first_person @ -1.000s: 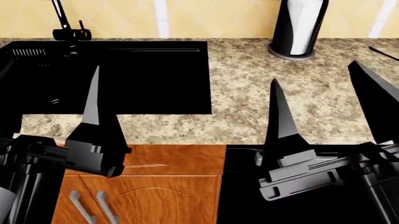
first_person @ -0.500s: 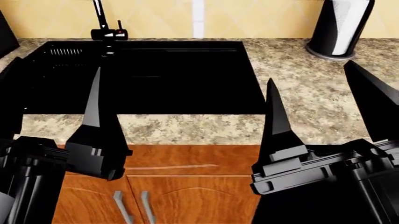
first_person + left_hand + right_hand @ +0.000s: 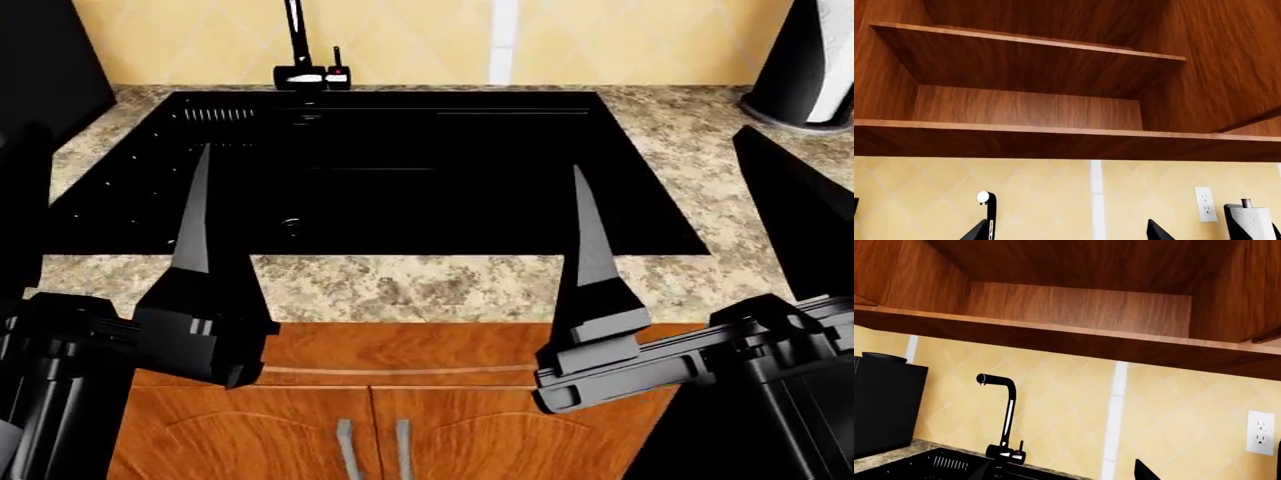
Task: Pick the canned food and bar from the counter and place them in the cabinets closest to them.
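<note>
Since a second ago our view has swung left: the sink (image 3: pixel 387 160) now sits ahead between both grippers, the paper-towel roll (image 3: pixel 814 70) beyond the right gripper (image 3: pixel 674 215). Both the right and the left gripper (image 3: pixel 114 215) are spread and empty. Neither can nor bar shows, so we cannot tell which arm is nearer.

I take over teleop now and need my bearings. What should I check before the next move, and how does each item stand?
1. Can in view: not ok, none in any view.
2. Bar in view: not ok, none seen.
3. Left gripper empty and open: ok.
4. Right gripper empty and open: ok.
5. Upper cabinet open: ok, shelves bare.
6. Robot faces the items: not ok, it faces the sink; only the paper towel roll stands at the counter's right.
</note>
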Available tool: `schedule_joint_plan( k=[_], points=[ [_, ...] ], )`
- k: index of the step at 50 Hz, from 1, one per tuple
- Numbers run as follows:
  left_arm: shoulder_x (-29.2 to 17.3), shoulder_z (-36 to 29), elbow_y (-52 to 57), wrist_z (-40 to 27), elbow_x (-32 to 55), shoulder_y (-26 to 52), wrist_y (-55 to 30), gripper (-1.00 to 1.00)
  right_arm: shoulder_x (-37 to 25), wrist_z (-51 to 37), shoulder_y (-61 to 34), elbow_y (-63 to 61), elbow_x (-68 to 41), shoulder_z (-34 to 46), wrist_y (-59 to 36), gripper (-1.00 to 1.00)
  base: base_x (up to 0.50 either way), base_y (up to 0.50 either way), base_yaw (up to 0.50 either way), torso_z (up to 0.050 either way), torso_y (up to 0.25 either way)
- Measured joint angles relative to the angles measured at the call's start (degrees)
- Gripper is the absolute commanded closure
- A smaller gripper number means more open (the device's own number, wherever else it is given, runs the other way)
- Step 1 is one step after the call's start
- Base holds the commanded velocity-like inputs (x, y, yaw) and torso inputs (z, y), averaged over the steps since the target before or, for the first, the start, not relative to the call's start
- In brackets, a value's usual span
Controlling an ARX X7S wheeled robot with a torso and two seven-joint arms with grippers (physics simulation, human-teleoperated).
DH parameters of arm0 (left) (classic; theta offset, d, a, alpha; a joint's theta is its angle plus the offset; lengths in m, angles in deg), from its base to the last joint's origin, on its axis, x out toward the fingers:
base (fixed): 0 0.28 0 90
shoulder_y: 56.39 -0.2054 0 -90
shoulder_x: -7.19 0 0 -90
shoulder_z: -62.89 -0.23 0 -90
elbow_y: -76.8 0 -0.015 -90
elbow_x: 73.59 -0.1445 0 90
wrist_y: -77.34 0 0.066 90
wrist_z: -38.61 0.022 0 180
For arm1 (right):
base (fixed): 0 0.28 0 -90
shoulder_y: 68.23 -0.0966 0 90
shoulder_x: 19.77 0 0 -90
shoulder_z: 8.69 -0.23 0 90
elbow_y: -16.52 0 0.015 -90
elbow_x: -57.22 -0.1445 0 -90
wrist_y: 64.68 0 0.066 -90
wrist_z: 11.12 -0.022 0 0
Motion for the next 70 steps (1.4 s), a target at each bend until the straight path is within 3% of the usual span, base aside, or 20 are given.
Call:
schedule_joint_plan(
  k=[70],
  points=[
    [-3.96,-4.45,-0.45,-3.06,-0.15,1.46,4.03,-1.00,0.50,0.00,-0.42,0.00,1.82,3.41,0.00,-1.00,0.03,0.50,0.00,0.000,0.000]
  ],
)
